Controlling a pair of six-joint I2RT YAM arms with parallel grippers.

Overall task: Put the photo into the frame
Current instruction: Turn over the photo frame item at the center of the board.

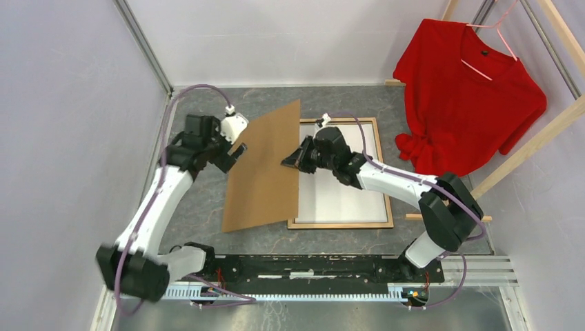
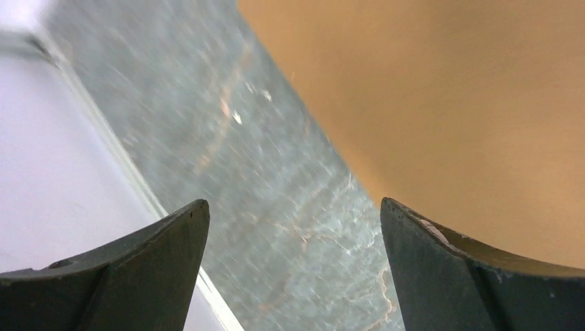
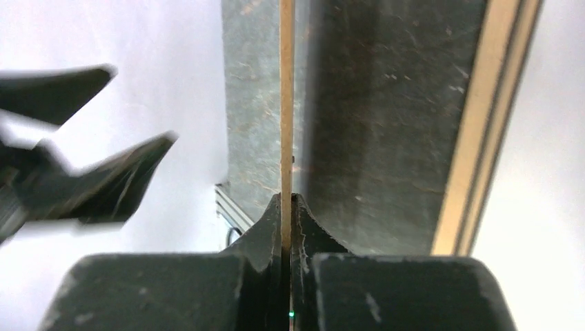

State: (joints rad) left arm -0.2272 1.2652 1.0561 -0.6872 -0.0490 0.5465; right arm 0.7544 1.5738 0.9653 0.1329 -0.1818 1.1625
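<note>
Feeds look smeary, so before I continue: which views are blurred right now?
Left wrist view: table streaked by motion blur, brown board soft. Right wrist view: left hand smeared, board edge crisp in the shut right hand. Top view: sharp.

**Grey marbled surface between pale walls**

The surface (image 1: 345, 103) is dark grey with a marbled, stone-like pattern and faint rusty veins. A pale lilac wall (image 1: 62, 103) closes the left side and a whiter wall (image 1: 290, 41) stands at the back, with a slim metal post (image 1: 143, 45) in the corner between them. At the right, a red shirt (image 1: 462, 103) hangs on a pink hanger (image 1: 506, 45) beside a bare wooden rack (image 1: 531, 145). The light is even and soft
</note>
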